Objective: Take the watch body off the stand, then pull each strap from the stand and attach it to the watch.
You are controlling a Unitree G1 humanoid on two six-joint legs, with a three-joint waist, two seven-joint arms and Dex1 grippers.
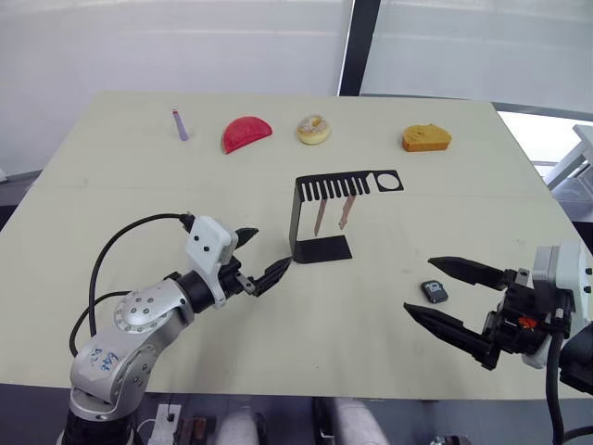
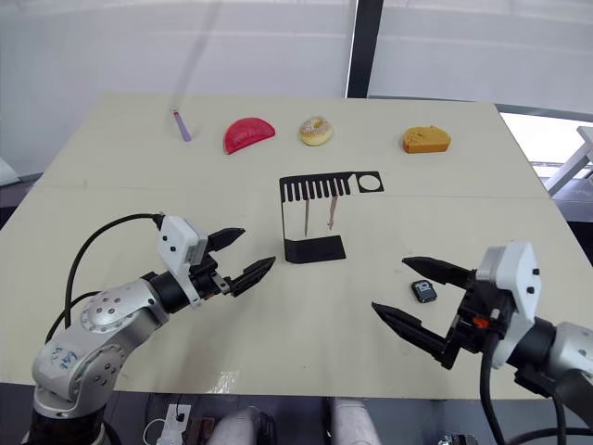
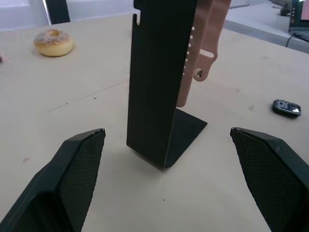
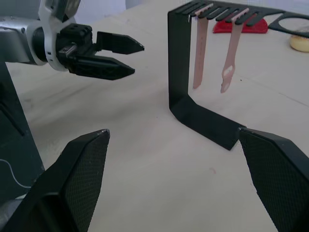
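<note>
Our right gripper (image 1: 443, 291) has its two black, wedge-shaped fingers spread wide, their inner faces cross-hatched, and the watch body (image 1: 434, 292), a small glossy rounded-square case, lies flat on the table well below them, touching neither. Our left gripper (image 1: 262, 254) is spread too, its pointed tips just beside the stand's upright back. The stand (image 1: 315, 214) is thin black bent sheet metal: flat base, upright back, a comb-slotted top arm ending in a round ring. We see the two pale pink straps (image 1: 333, 215), smooth and flexible with small punched holes, hanging side by side from the comb slots above the base. The table (image 1: 120, 185) is matte pale beige. Along its far edge we see a thin purple stick (image 1: 181, 125), a red half-round piece (image 1: 246, 133), a sugared doughnut (image 1: 313, 129) and an orange crusty piece (image 1: 426, 138)
</note>
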